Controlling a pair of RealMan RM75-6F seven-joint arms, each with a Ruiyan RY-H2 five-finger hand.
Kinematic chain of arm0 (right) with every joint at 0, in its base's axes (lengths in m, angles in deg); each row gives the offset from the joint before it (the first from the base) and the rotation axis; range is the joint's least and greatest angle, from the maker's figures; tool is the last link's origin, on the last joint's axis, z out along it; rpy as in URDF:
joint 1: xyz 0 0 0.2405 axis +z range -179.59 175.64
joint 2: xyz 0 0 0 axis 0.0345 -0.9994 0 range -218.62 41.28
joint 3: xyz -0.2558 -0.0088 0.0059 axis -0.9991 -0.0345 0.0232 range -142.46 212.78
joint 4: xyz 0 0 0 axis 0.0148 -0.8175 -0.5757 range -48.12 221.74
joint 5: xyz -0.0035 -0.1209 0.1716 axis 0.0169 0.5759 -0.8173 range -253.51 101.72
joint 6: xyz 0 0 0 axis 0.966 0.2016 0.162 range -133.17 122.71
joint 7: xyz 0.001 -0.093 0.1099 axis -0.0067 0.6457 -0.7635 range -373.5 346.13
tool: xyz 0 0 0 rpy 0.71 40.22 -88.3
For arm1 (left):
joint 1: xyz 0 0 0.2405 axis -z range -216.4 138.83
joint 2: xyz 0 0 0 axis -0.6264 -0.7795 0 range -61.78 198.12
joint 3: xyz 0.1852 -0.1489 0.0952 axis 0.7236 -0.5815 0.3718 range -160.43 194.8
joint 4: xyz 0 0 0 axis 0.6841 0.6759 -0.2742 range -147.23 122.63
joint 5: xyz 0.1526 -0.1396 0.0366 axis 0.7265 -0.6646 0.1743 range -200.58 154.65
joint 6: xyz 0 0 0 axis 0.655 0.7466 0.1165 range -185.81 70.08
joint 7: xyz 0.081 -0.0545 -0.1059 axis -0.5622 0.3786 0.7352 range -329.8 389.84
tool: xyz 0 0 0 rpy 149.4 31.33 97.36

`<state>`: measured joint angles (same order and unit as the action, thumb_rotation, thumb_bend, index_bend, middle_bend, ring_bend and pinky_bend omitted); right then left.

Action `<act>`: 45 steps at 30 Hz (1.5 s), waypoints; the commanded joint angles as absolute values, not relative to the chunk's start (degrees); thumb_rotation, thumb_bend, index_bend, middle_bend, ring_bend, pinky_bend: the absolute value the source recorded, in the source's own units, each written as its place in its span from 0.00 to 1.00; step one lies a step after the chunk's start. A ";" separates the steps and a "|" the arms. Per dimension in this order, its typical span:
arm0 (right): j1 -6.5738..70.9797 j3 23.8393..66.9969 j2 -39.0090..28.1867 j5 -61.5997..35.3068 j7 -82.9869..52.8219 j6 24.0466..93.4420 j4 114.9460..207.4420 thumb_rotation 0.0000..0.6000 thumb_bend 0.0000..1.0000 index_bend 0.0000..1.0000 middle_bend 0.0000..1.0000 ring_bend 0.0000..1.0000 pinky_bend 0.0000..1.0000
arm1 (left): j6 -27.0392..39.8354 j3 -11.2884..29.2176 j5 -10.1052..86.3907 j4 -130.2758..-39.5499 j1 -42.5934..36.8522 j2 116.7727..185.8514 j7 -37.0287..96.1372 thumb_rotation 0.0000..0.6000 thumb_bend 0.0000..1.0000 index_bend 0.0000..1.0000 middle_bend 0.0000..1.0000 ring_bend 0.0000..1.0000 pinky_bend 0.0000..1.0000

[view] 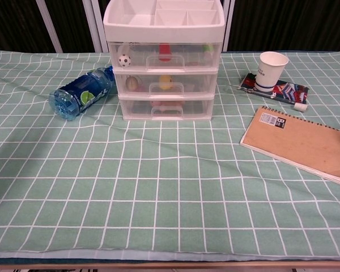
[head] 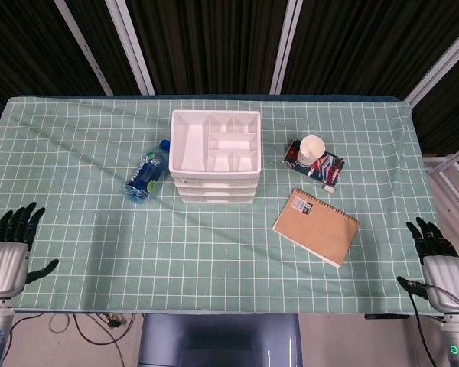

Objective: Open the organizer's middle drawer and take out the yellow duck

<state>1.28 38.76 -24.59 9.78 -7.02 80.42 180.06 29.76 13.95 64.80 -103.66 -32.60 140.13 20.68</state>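
White plastic three-drawer organizer (view: pixel 163 59) stands at the back centre of the desk (view: pixel 170 198), which is covered in a green cloth with a white grid. All three clear drawers are closed. Open top tray, split into compartments, is visible in the head view.

Middle drawer (view: pixel 166 84): closed, handle at the front centre. Small yellow duck (view: pixel 166 81) is seen through the clear front, just behind the handle. A brownish round item sits at the left of the same drawer; cannot identify it.

Top drawer: small black-and-white ball at the left, a red item near the centre. Bottom drawer: a pink or red item, unclear.

Blue-labelled clear plastic water bottle (view: pixel 81 92) lies on its side just left of the organizer, cap end toward it.

Right of the organizer: white paper cup (view: pixel 272 69) upright on a dark printed packet (view: pixel 283 90). In front of those, a brown spiral-bound notebook (view: pixel 301 144) lies flat and angled.

Left hand (head: pixel 10 248): at the near left desk edge, well apart from the organizer, fingers spread, holding nothing. Right hand (head: pixel 441 261): at the near right edge, fingers apart, holding nothing. Neither hand appears in the chest view.
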 commanded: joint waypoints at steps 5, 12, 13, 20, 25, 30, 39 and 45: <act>1.27 38.81 -24.66 9.56 -7.40 80.32 180.04 1.00 0.04 0.00 0.00 0.00 0.23 | 29.16 13.42 65.67 -105.41 -31.36 140.60 18.89 1.00 0.12 0.00 0.20 0.24 0.42; 1.30 38.80 -24.71 9.37 -7.46 80.09 180.23 1.00 0.04 0.00 0.00 0.00 0.23 | 25.16 11.91 63.93 -108.64 -28.43 141.95 16.98 1.00 0.34 0.05 0.80 0.81 0.90; 1.31 38.80 -24.70 9.31 -7.48 80.04 180.25 1.00 0.04 0.00 0.00 0.00 0.23 | 23.68 11.50 62.69 -110.05 -27.70 142.21 16.51 1.00 0.37 0.06 0.84 0.85 0.93; 1.41 39.05 -24.77 8.37 -8.10 79.44 180.34 1.00 0.04 0.00 0.00 0.00 0.23 | 12.06 7.29 50.92 -120.80 -21.29 146.42 17.13 1.00 0.47 0.09 0.98 0.96 1.00; 1.56 39.28 -24.79 7.75 -8.76 78.99 180.37 1.00 0.04 0.00 0.00 0.00 0.23 | 5.46 3.01 38.09 -125.78 -16.04 149.02 16.68 1.00 0.51 0.10 1.00 0.99 1.00; 1.61 39.43 -25.01 7.09 -9.43 78.54 180.69 1.00 0.04 0.00 0.00 0.00 0.23 | 1.79 -0.09 28.39 -126.53 -11.31 153.01 18.35 1.00 0.51 0.10 1.00 0.99 1.00; 1.71 39.71 -25.18 5.99 -10.48 77.83 181.25 1.00 0.04 0.00 0.00 0.00 0.23 | 0.83 -3.57 18.15 -121.31 -3.95 161.72 19.50 1.00 0.51 0.10 1.00 0.99 1.00; 1.80 39.86 -25.30 5.46 -11.14 77.43 181.48 1.00 0.05 0.00 0.00 0.00 0.23 | 0.44 -4.73 15.07 -117.18 -0.44 166.30 20.50 1.00 0.51 0.10 1.00 0.99 1.00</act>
